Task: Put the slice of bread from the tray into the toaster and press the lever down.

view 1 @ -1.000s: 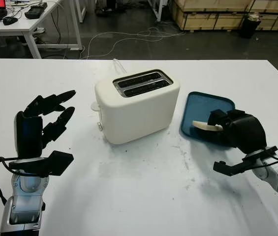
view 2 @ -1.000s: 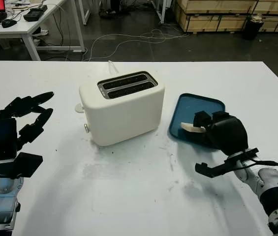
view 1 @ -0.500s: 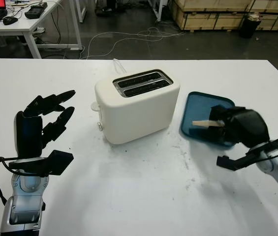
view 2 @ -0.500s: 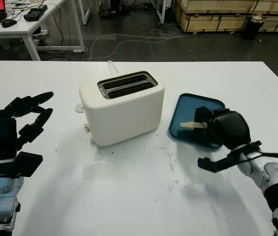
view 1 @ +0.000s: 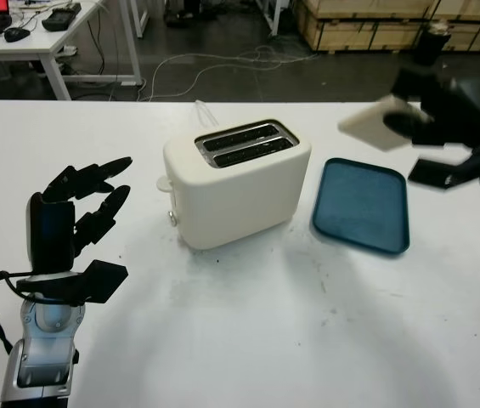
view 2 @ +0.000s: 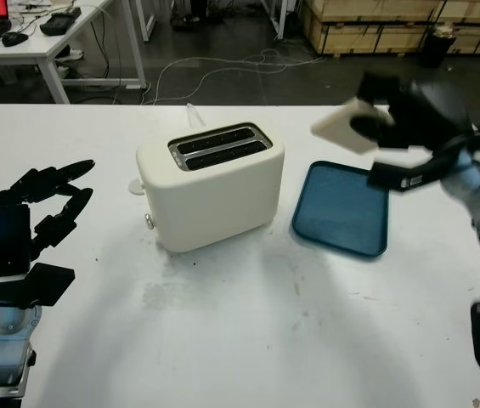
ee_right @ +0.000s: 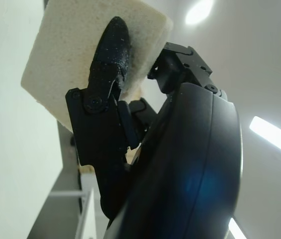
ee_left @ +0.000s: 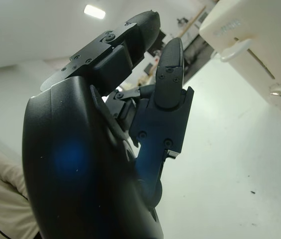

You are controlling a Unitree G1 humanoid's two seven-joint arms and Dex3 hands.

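My right hand (view 1: 403, 119) is raised high above the blue tray (view 1: 360, 206), shut on a pale slice of bread (view 1: 374, 125), which tilts toward the toaster. In the right wrist view a black finger presses across the bread (ee_right: 80, 55). The cream two-slot toaster (view 1: 235, 178) stands mid-table, left of the tray, with both slots showing dark. Its lever (view 1: 164, 183) sticks out on the left end. My left hand (view 1: 74, 212) hovers open above the table, left of the toaster.
A white cable (view 1: 206, 115) runs off behind the toaster. The white table (view 1: 248, 340) spreads wide in front. Beyond its far edge lie floor cables, a desk (view 1: 27, 38) and wooden crates (view 1: 358, 25).
My right hand has lifted the bread off the tray and swung it up and back, well above the table. The tray now holds nothing. The left hand has stayed put.
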